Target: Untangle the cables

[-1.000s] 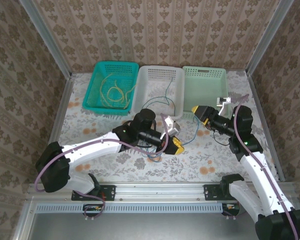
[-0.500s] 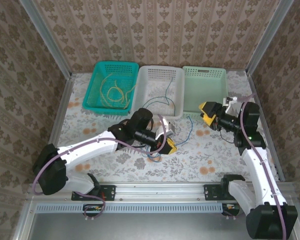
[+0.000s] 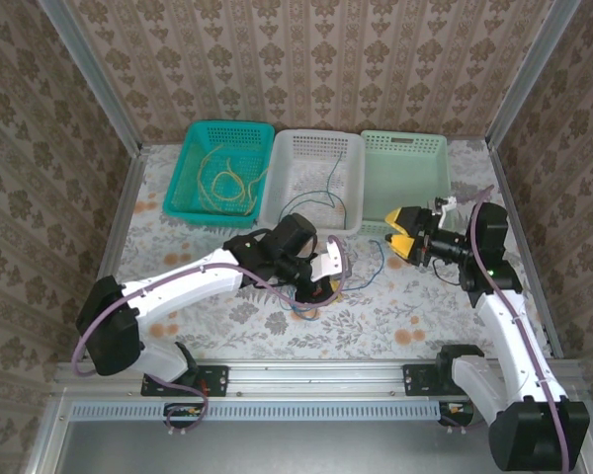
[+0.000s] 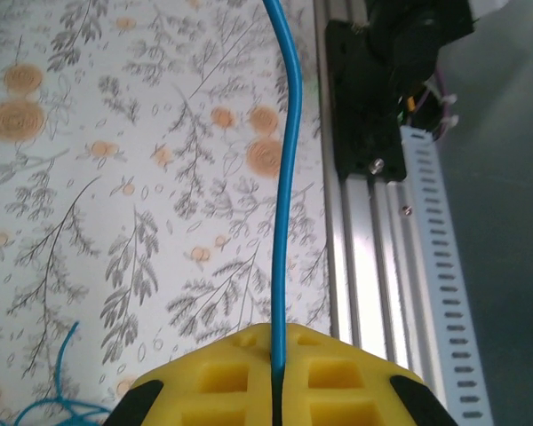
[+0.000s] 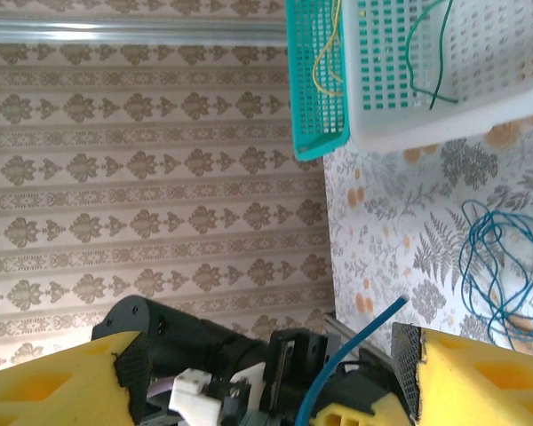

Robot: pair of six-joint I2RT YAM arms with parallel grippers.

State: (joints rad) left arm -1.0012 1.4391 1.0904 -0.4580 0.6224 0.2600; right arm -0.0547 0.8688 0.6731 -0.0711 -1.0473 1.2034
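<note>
Where the left hand [image 4: 277, 359] pinches it, the blue cable [image 4: 284, 177] is hidden.

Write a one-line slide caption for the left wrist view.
The left gripper, shut, pinches a blue cable stretching over the floral tabletop.

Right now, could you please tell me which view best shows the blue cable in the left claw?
Left wrist: the blue cable emerges close-up from the shut left claw. Top external shows it as thin loops beside the claw; right wrist shows a blue end and coil.
</note>
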